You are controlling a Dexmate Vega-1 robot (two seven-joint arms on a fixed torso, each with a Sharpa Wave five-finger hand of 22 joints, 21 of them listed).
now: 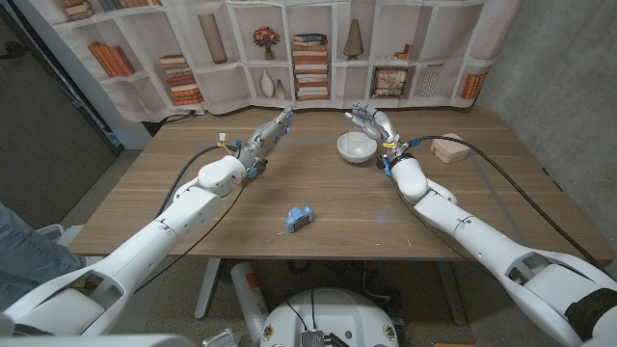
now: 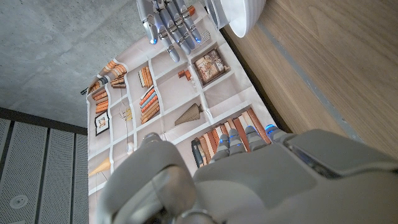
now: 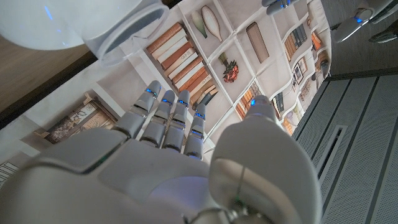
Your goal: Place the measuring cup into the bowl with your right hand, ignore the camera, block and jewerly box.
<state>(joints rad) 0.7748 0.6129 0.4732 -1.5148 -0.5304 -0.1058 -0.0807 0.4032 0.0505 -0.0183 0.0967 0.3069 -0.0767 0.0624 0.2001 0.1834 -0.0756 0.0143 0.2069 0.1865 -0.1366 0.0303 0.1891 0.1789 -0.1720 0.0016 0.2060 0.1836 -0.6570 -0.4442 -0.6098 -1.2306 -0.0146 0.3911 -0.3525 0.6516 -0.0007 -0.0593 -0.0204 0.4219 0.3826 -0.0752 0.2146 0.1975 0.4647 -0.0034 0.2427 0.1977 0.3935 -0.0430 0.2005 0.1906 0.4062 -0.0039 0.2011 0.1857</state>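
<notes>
Cup [image 3: 115,45]: clear, resting in the white bowl [image 1: 356,147]; plain in the right wrist view, hard to make out from the head.
Right hand [image 1: 369,121]: well above the bowl, fingers apart, holding nothing.
Left hand [image 1: 273,133]: fingers straight, empty.
Blue block [image 1: 299,219]: near the table's [image 1: 174,207] front edge.

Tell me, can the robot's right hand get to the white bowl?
Probably yes. The right hand is well above the white bowl, with its fingers apart and nothing seen in them. Nothing lies between hand and bowl, and the wooden box sits off to the side.
</notes>
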